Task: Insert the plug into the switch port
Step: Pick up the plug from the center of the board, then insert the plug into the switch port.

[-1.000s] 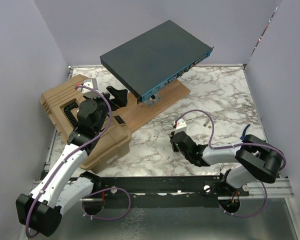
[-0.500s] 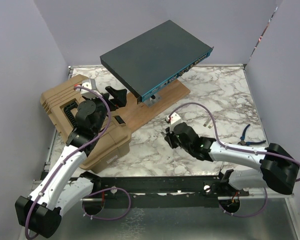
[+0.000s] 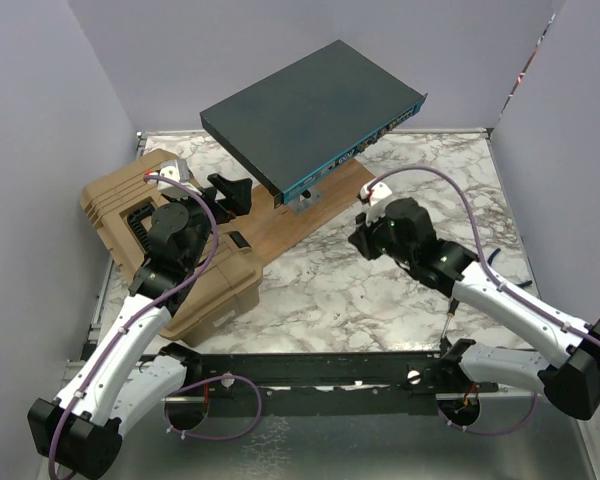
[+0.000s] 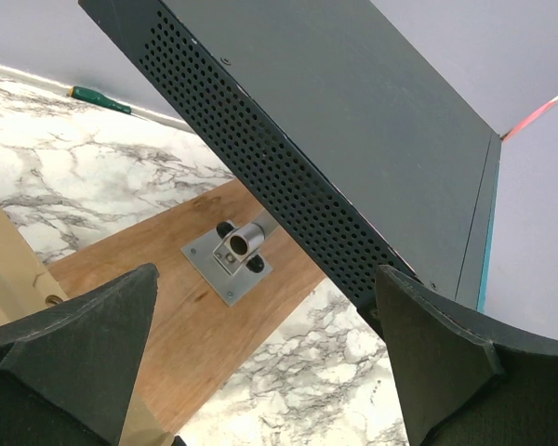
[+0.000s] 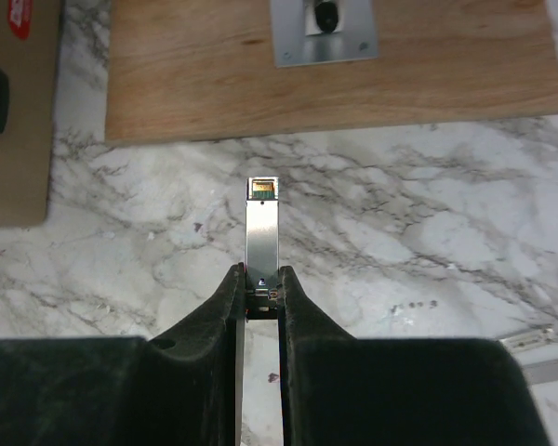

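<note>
The switch [image 3: 310,110], a flat dark grey box with a thin teal front edge [image 3: 352,153], sits tilted on a metal post above a wooden board. My right gripper [image 3: 365,237] hovers over the marble just right of the board's near corner, below the switch's front. In the right wrist view this gripper [image 5: 262,279] is shut on the plug [image 5: 262,232], a slim silver module whose tip points toward the board. My left gripper [image 3: 230,190] stands open at the switch's left side. In the left wrist view its jaws [image 4: 265,344] hold nothing, with the switch's perforated side [image 4: 288,177] just ahead.
A tan ribbed case [image 3: 130,205] lies under my left arm at the left. The wooden board [image 5: 214,74] carries the metal post plate [image 4: 228,260]. A green-handled tool [image 4: 98,99] lies by the back wall. Lilac walls close in the table's sides.
My right arm has lifted almost straight up from the marble, still gripping the plug. The left arm has barely moved.
</note>
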